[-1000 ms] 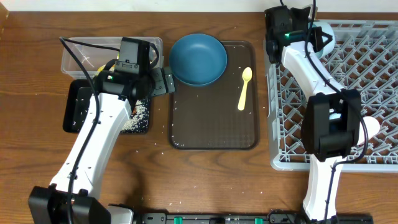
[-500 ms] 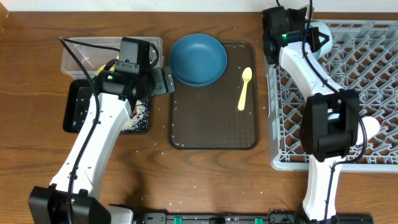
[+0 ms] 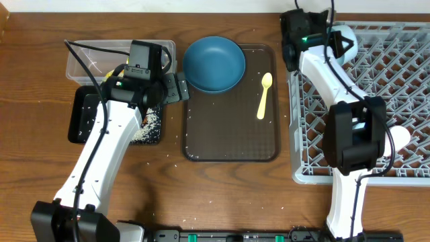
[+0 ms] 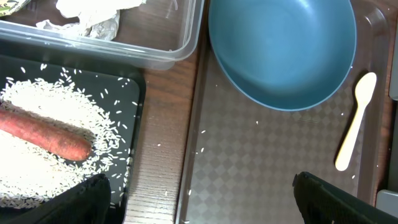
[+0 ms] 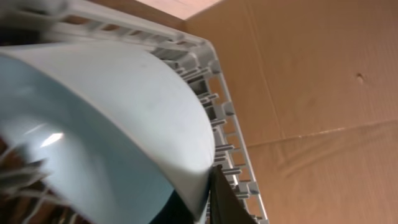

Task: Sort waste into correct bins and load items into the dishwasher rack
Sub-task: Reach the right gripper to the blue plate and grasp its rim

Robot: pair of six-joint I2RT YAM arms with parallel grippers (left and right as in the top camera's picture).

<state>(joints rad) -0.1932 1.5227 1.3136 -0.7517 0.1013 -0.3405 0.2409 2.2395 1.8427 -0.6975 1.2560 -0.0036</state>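
My left gripper [image 3: 178, 87] is open and empty, over the gap between the black tray [image 3: 79, 117] and the brown tray; its jaws [image 4: 202, 205] show wide apart in the left wrist view. The big dark-blue bowl [image 3: 213, 64] and yellow spoon [image 3: 263, 96] lie on the brown tray. Rice [image 4: 37, 102] and the carrot [image 4: 46, 134] lie in the black tray. Tissue [image 4: 87, 12] and a yellow-green wrapper [image 3: 107, 74] are in the clear tub [image 3: 80, 64]. My right gripper [image 5: 208, 180] is shut on the rim of the small pale-blue bowl [image 3: 348, 39] at the far-left corner of the rack [image 3: 390, 81].
The brown serving tray [image 3: 228, 134] sits between the bins and the rack. A pale pink cup [image 3: 401, 138] stands in the rack at the right. Loose rice grains [image 3: 171, 158] dot the wood. Cardboard stands behind the rack.
My right gripper has shifted slightly left with the pale-blue bowl at the rack's far-left corner. The left arm has not moved.
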